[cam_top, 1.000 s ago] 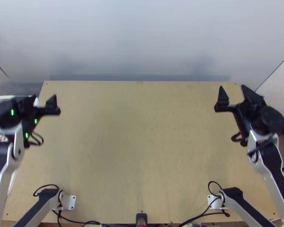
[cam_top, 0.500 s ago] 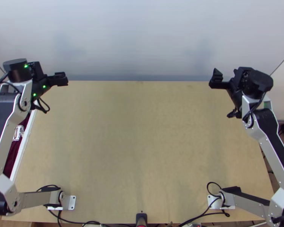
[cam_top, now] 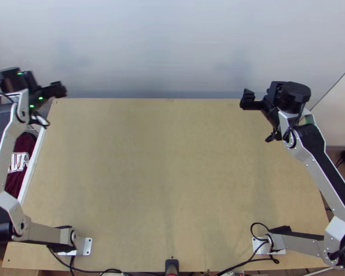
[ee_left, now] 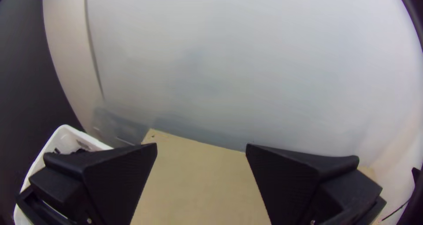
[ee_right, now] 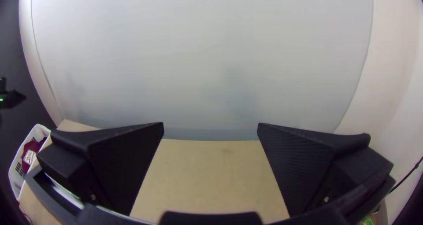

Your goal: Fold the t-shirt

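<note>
Both your jaws gape wide, holding nothing. The maroon shirt [cam_top: 24, 146] lies in the white basket [cam_top: 32, 170] beside the bench [cam_top: 172, 184]; expect it soft and light, so pinch a loose fold.

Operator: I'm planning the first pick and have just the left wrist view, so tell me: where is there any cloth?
Observer: The top view shows maroon cloth in the white basket, along the left edge of the table.
Operator: Any marking on it that I can look for?
Observer: Yes, large white lettering, facing up in the top view.
Operator: And the right gripper, is it holding anything?
Observer: No. In the right wrist view the right gripper is open, with no cloth between its fingers.
</note>
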Available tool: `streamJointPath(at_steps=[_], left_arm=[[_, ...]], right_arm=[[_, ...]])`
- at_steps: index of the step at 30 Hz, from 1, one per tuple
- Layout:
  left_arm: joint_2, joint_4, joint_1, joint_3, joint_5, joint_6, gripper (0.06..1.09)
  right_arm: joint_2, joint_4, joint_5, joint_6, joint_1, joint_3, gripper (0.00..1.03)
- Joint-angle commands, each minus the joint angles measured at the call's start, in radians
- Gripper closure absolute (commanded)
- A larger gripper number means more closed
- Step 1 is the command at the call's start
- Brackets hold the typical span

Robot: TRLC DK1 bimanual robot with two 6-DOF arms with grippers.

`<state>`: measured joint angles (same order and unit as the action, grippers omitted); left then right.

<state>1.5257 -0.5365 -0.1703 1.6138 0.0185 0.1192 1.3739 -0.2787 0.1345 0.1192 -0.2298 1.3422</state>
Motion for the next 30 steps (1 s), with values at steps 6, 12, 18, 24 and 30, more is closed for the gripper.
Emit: streamJointPath(at_steps=[6,12,18,24,30], left_arm=[[0.157,-0.088,-0.41,-0.008,-0.006,-0.159,0.1],[0.254,-0.054,-0.548,0.005,-0.012,-0.233,0.1],[0.304,-0.046,-0.571,0.012,-0.009,-0.263,0.1],[0.403,-0.028,-0.609,0.109,0.001,-0.296,0.1],[0.534,-0.054,-0.686,0.264,0.011,-0.332,0.1]], right_arm=[[0.013,-0.062,-0.001,0.0,-0.082,-0.067,0.04],[0.01,-0.062,0.001,-0.003,-0.105,-0.087,0.04],[0.008,-0.091,-0.001,0.011,-0.105,-0.117,0.04],[-0.033,-0.093,-0.001,0.008,-0.117,-0.183,0.04],[-0.073,-0.094,-0.001,0.002,-0.106,-0.242,0.04]])
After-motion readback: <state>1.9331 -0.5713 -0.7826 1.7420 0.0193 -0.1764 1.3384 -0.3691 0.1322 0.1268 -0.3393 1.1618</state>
